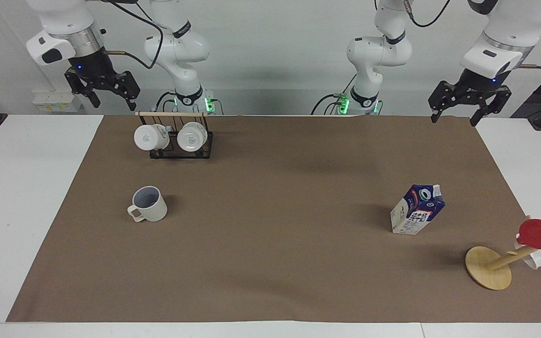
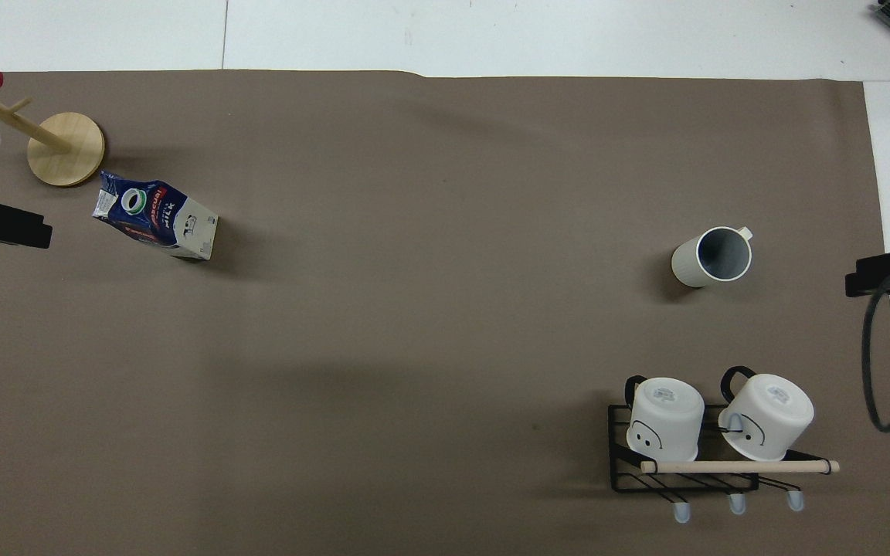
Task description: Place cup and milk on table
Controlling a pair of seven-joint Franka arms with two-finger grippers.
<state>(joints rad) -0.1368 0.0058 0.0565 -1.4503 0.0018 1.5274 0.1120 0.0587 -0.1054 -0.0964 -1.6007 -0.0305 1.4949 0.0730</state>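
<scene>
Left gripper (image 1: 455, 115), right gripper (image 1: 104, 95) seemingly open, raised

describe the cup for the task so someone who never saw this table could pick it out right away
Start at the black wire rack with two white mugs on the brown paper sheet, toward the right arm's end of the table. Farther from the robots than that rack, the cup stands alone, upright on the paper. Unlike the hung white mugs, it is cream-beige with a grey inside and a squarish loop handle.

cup (image 2: 710, 257) upright, milk (image 2: 157, 215) upright, well apart
</scene>
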